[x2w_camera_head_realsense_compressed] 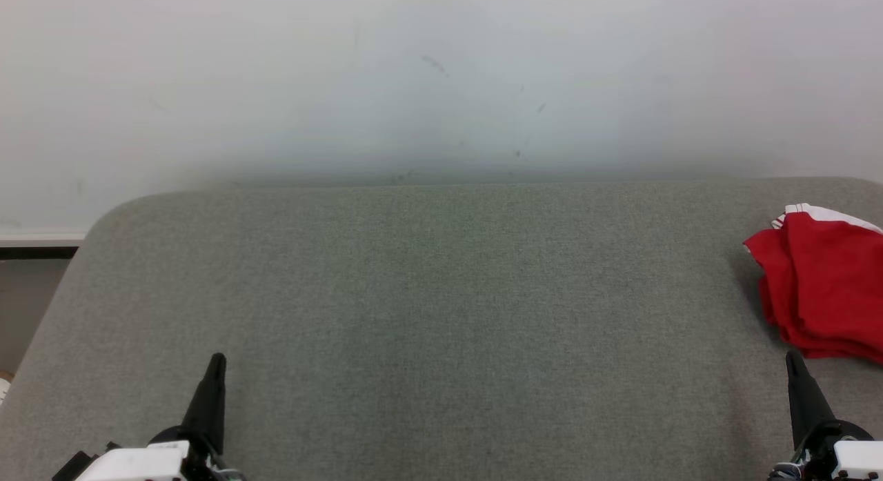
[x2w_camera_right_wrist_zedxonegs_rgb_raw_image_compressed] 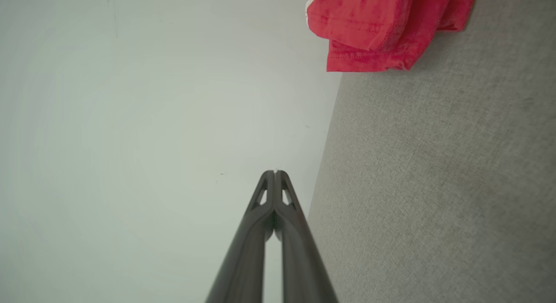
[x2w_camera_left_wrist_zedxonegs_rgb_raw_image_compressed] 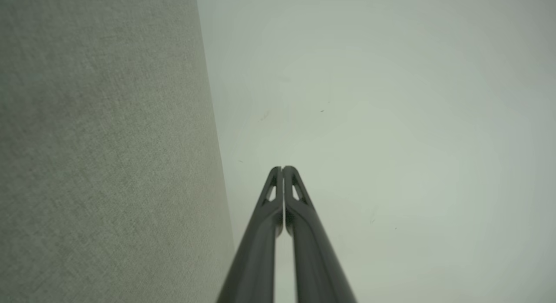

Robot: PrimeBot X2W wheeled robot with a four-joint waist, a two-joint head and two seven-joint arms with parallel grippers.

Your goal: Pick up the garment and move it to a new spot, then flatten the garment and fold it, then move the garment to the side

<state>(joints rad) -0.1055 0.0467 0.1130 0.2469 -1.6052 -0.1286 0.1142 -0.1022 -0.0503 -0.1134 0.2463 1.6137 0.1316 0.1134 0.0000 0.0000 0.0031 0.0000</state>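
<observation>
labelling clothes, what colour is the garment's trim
White, edging the folded red fabric garment along its far edge; the head view shows it best.

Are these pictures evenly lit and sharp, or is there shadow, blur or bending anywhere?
Head view: soft, even light, no glare; the red cloth garment casts a faint shadow on the grey felt-like tabletop at its left. Left wrist view: the white wall looks hazy, dimmer at the corners. Right wrist view: the garment's stitching is sharp; the tabletop edge runs slanted.

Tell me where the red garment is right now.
In the head view, the red cloth garment with white trim lies at the far right of the grey fabric-covered surface, just ahead of the shut right tool.
</observation>
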